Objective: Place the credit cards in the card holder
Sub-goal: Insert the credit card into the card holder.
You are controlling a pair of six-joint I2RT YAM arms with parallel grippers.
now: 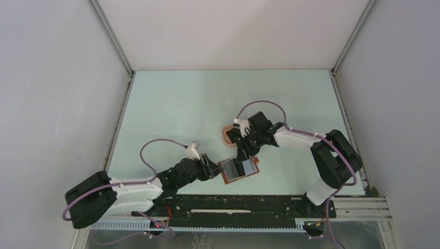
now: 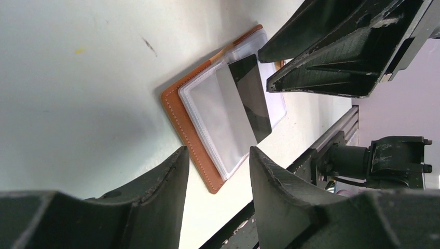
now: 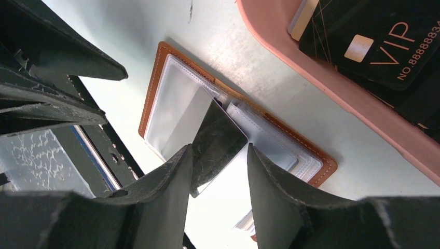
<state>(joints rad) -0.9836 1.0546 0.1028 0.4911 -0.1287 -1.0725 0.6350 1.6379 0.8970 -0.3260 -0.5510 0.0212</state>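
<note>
The card holder (image 1: 239, 170) lies open near the table's front edge, brown leather with clear pockets; it also shows in the left wrist view (image 2: 188, 124) and the right wrist view (image 3: 156, 78). A black credit card (image 3: 218, 139) stands tilted with its far end in a pocket by the fold, and it shows in the left wrist view too (image 2: 252, 96). My right gripper (image 3: 220, 150) hovers just over it, jaws apart; the card rests against one finger only. My left gripper (image 2: 218, 153) is open and empty beside the holder's left edge. More cards, a black VIP one (image 3: 373, 36) and a tan one (image 3: 304, 13), lie in the pink tray.
The pink oval tray (image 1: 226, 136) sits just behind the holder, under my right wrist; its rim shows in the right wrist view (image 3: 275, 31). The black rail at the table's front edge (image 1: 233, 205) runs close below the holder. White walls enclose the table.
</note>
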